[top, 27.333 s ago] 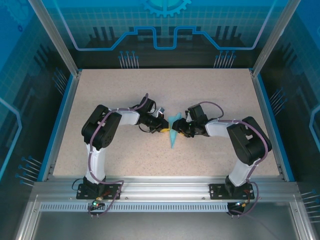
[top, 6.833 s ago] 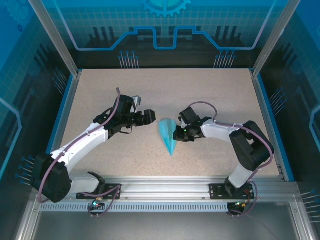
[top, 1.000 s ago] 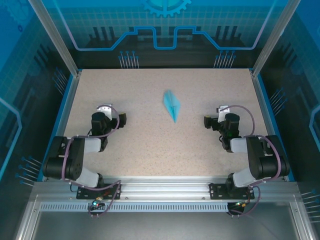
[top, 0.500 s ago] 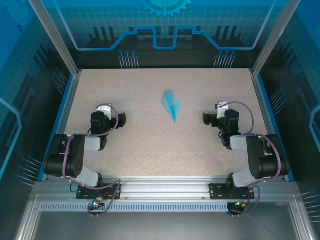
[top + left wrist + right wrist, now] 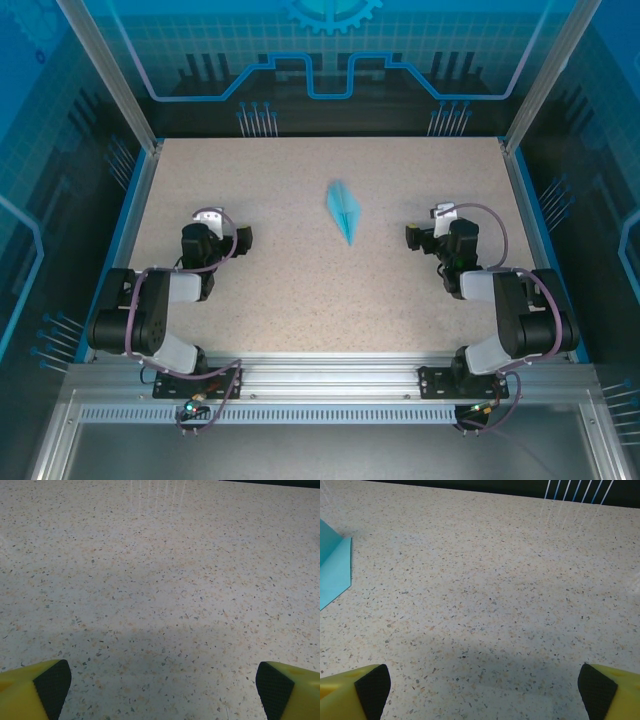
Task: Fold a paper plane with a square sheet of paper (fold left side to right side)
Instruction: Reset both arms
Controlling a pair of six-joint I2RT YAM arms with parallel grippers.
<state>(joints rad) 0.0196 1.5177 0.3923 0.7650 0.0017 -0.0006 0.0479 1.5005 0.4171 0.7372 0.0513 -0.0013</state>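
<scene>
The light-blue paper plane point(image 5: 344, 210) lies alone on the far middle of the speckled tabletop point(image 5: 300, 300), nose toward the near edge. Well apart on either side, the left pincer point(image 5: 243, 238) and right pincer point(image 5: 411, 238) stand wide open, holding nothing. The likely risks are thin creases springing loose, or a careless arm sweep knocking the dart askew.

paper plane point(image 5: 332, 565): light-blue, in the far middle, lying on the tabletop point(image 5: 495, 580)
right gripper point(image 5: 480, 700): jaws spread wide above speckled surface
</scene>
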